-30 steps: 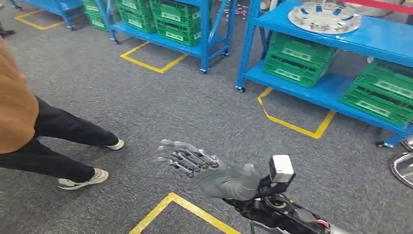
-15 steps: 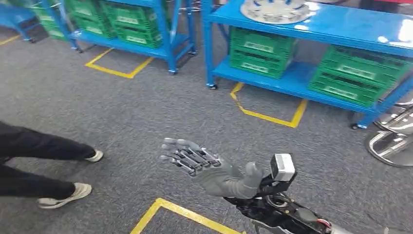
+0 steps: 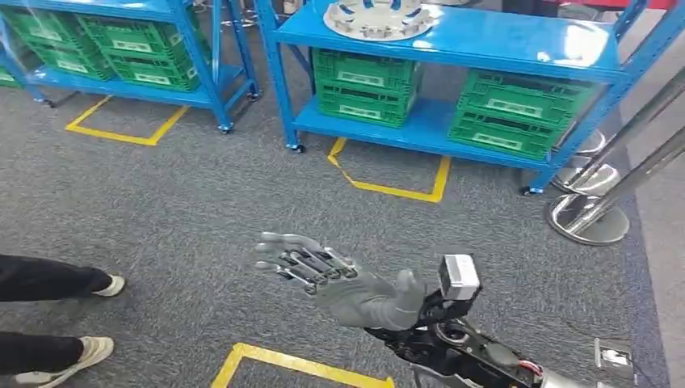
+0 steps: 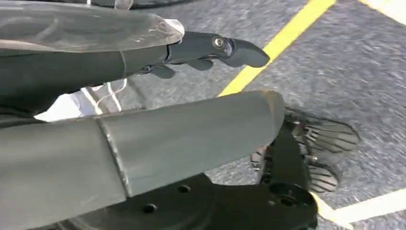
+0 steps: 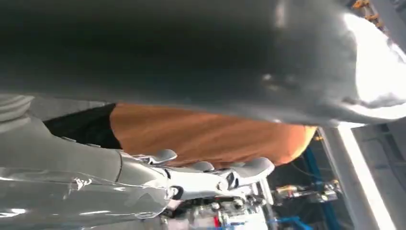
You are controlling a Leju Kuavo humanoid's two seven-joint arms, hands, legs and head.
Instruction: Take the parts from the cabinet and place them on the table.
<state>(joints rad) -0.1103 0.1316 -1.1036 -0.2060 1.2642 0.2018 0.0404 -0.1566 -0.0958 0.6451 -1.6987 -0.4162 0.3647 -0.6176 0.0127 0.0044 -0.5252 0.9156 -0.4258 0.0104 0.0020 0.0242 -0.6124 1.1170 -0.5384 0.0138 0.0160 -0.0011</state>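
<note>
Above grey carpet, right hand [image 3: 347, 283] holds nothing, fingers [image 3: 295, 259] spread; wrist view adds an orange garment [image 5: 201, 134], seemingly.

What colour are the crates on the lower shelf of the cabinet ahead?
Green, with pale labels on their fronts. The crates sit on the blue cabinet; the head view shows them best.

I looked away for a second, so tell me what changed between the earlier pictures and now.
The whole head view has swung, so the camera turned; the things did not move. The blue shelf with the silver wheel cover now sits nearer centre. The right hand stays raised, fingers spread, holding nothing.
</note>
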